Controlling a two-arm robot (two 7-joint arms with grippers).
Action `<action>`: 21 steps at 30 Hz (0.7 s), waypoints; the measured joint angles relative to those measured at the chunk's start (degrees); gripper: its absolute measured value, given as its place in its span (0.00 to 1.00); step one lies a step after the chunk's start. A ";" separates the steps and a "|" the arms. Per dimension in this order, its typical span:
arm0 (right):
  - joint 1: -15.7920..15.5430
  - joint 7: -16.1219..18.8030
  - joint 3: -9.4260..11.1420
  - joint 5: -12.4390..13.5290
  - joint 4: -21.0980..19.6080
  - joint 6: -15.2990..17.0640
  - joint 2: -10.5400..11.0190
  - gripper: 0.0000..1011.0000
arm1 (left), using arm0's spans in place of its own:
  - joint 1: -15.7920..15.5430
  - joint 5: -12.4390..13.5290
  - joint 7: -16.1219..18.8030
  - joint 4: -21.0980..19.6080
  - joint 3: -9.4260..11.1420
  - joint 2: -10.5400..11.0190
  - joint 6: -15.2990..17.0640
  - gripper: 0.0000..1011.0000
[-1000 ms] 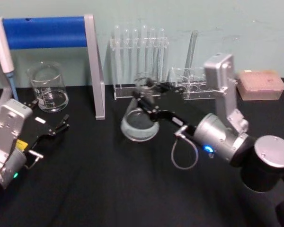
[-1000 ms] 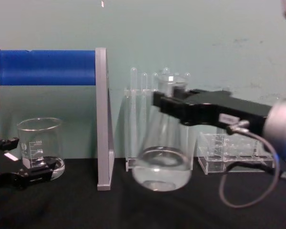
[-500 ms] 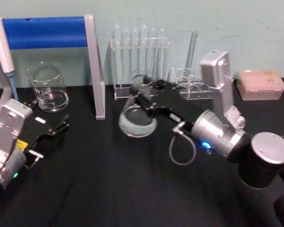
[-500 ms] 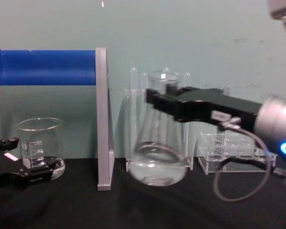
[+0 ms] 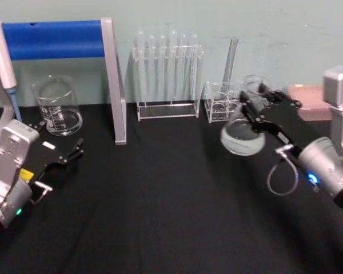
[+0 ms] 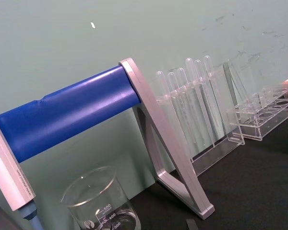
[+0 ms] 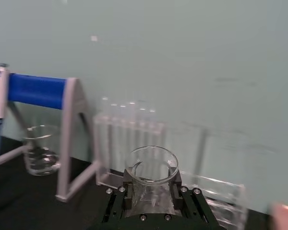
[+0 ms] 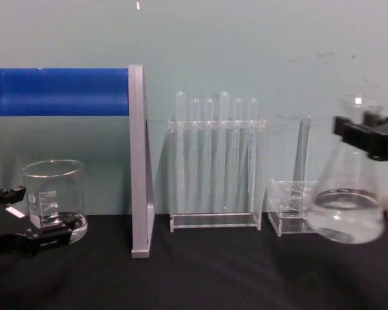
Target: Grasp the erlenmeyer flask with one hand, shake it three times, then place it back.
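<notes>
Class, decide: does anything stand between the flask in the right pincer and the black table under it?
Nothing visible does. The right pincer grips the erlenmeyer flask by its neck over bare table; the small rack stands behind it. Left pincer is parked far off.

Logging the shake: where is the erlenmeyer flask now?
On the robot's right in the head view, the erlenmeyer flask is held by its neck in the right gripper, in front of the small clear rack.
</notes>
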 joint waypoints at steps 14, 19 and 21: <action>-1.92 0.23 2.57 -1.44 -1.70 0.15 -0.87 0.45 | 0.00 0.00 0.00 0.00 0.00 0.00 0.00 0.99; 1.12 4.94 -0.93 -1.45 0.56 0.12 -1.96 0.45 | 0.00 0.00 0.00 0.00 0.00 0.00 0.00 0.99; 2.46 7.01 -2.94 -1.18 1.60 0.11 -2.35 0.45 | 0.00 0.00 0.00 0.00 0.00 0.00 0.00 0.99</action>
